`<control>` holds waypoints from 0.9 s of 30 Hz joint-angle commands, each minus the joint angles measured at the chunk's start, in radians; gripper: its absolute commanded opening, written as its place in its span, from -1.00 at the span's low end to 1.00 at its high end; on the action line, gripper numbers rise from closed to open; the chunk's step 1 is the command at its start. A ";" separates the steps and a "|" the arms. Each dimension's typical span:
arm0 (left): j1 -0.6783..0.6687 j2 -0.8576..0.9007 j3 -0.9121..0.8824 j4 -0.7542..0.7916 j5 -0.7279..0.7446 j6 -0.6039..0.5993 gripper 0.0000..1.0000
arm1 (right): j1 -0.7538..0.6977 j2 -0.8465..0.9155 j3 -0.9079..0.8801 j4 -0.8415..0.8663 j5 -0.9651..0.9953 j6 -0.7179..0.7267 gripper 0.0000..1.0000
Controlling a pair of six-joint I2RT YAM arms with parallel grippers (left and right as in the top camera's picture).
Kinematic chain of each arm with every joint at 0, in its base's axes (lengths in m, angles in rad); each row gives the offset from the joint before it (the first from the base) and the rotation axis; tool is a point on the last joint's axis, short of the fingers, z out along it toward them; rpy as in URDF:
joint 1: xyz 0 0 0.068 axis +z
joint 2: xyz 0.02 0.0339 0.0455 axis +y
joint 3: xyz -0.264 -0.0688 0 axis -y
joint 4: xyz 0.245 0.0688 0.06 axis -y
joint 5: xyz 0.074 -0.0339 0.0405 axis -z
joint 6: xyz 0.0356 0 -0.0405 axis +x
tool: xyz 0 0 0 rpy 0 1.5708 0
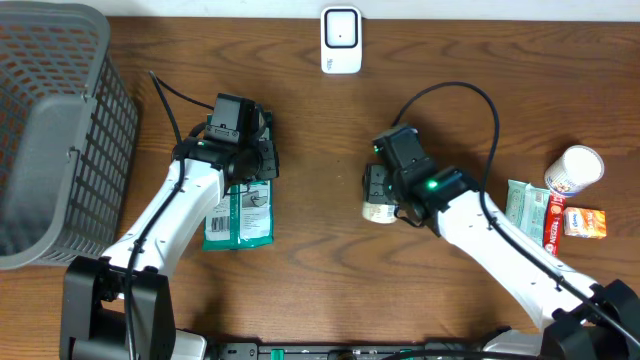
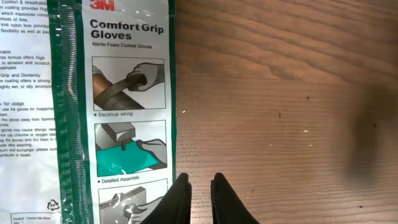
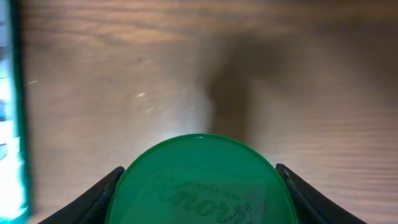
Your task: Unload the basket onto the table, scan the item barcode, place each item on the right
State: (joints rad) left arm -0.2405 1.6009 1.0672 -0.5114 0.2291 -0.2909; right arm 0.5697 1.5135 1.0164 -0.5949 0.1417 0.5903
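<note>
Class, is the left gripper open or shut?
Shut. The left gripper has its jaws nearly touching, nothing between them, beside the glove packet.

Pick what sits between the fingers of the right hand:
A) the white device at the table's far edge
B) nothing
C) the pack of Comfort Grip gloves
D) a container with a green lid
D: in the right wrist view the right hand has a finger on each side of the round green lid of the container, while the glove pack lies over by the left arm.

"3M Comfort Grip Gloves" on packet (image 2: 112,68)
</note>
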 commanded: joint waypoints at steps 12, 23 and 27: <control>-0.002 0.007 -0.016 0.001 -0.020 0.009 -0.74 | 0.142 0.057 0.013 0.059 0.457 0.068 -0.03; -0.002 0.007 -0.016 0.009 -0.020 0.009 -0.73 | 0.151 0.210 0.013 0.264 0.462 0.066 -0.08; -0.002 0.007 -0.016 0.015 -0.020 0.009 -0.72 | 0.151 0.228 0.013 0.274 0.463 0.067 -0.06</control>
State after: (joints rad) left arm -0.2405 1.6009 1.0676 -0.4999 0.2260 -0.2909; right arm 0.7094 1.7378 1.0164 -0.3294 0.5575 0.6426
